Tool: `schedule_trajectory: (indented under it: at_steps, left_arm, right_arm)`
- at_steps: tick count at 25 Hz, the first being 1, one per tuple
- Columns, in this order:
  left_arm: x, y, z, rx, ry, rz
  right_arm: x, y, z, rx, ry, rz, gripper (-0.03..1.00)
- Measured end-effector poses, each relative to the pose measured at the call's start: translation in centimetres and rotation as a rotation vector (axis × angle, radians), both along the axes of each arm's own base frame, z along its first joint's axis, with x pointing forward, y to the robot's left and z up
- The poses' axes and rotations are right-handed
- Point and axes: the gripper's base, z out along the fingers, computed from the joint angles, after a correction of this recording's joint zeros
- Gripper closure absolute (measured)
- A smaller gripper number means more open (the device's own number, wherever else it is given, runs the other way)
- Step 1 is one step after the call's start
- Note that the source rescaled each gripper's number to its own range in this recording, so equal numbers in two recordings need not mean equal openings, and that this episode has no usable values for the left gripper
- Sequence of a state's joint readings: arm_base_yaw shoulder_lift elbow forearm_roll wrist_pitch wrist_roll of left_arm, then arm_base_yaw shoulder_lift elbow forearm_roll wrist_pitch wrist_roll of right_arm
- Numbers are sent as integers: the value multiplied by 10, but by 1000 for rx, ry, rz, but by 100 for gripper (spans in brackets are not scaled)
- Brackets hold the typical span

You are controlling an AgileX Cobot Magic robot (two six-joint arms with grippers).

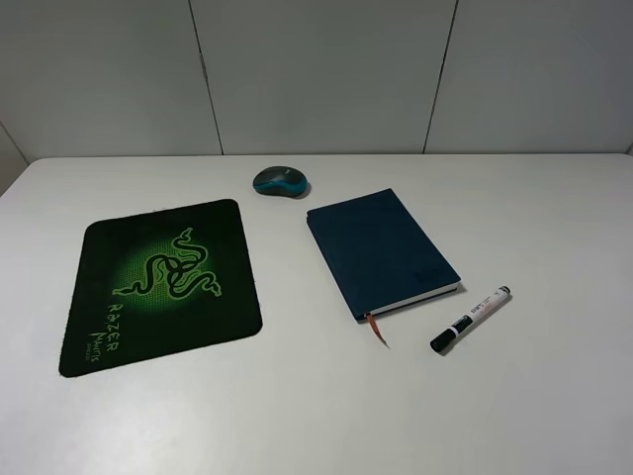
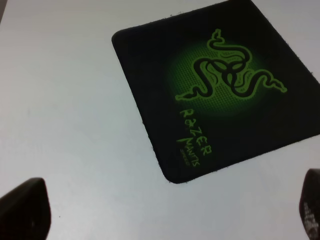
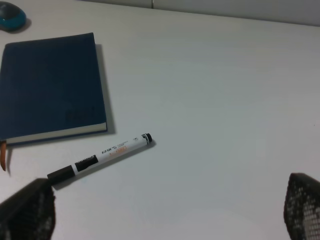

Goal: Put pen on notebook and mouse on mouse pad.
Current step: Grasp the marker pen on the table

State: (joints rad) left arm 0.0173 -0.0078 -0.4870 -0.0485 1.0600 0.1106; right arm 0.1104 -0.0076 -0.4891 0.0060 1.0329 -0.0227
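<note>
White black-capped pen beside the navy hardcover notebook: likely light, rigid, roll-prone; pinch mid-barrel. Both arms' jaws wide, empty.

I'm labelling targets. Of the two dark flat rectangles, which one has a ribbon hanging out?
The navy notebook, right of the mouse pad; an orange-brown ribbon trails from its near edge. The pad shows a green logo instead.

The mouse pad is black with a glowing green three-snake emblem and green lettering. The notebook is navy, white-edged, with an orange-brown ribbon. Mouse: dark grey and teal. Pen: white, black-capped, dark print. Table: white.
</note>
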Motion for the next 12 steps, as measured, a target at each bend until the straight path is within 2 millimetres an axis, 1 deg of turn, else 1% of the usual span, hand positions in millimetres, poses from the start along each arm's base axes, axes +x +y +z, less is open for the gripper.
schedule_trajectory:
  at_steps: [12]
  left_arm:
    - [0,0,0,0,0,0]
  right_arm:
    - [0,0,0,0,0,0,-3]
